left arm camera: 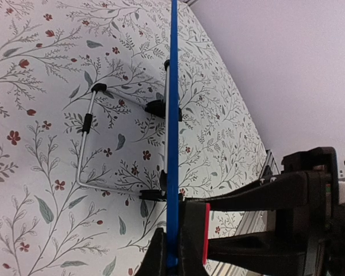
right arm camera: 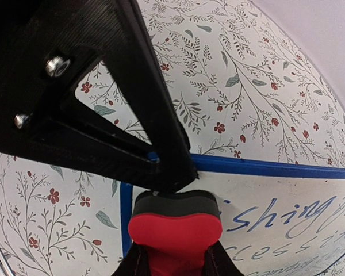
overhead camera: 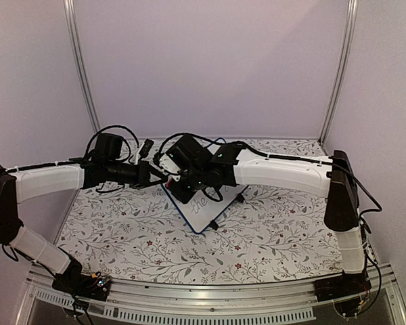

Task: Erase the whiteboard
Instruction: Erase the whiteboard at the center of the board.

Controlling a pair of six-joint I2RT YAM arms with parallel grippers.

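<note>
The whiteboard (overhead camera: 206, 206) stands tilted mid-table, white with a thin blue frame (left arm camera: 172, 115) and blue handwriting (right arm camera: 276, 221) on its face. My left gripper (left arm camera: 172, 256) is shut on the board's blue frame near a corner, seen edge on in the left wrist view. My right gripper (right arm camera: 175, 261) is shut on a red eraser block (right arm camera: 175, 230). The block's black felt side presses against the board's face close to that same corner. In the top view the left gripper (overhead camera: 162, 177) and right gripper (overhead camera: 184, 189) meet at the board's upper left end.
A bent wire stand (left arm camera: 85, 144) with black feet props the board from behind on the floral tablecloth (overhead camera: 271, 230). Plain walls with metal posts (overhead camera: 81, 68) enclose the table. An aluminium rail (overhead camera: 210, 298) runs along the near edge.
</note>
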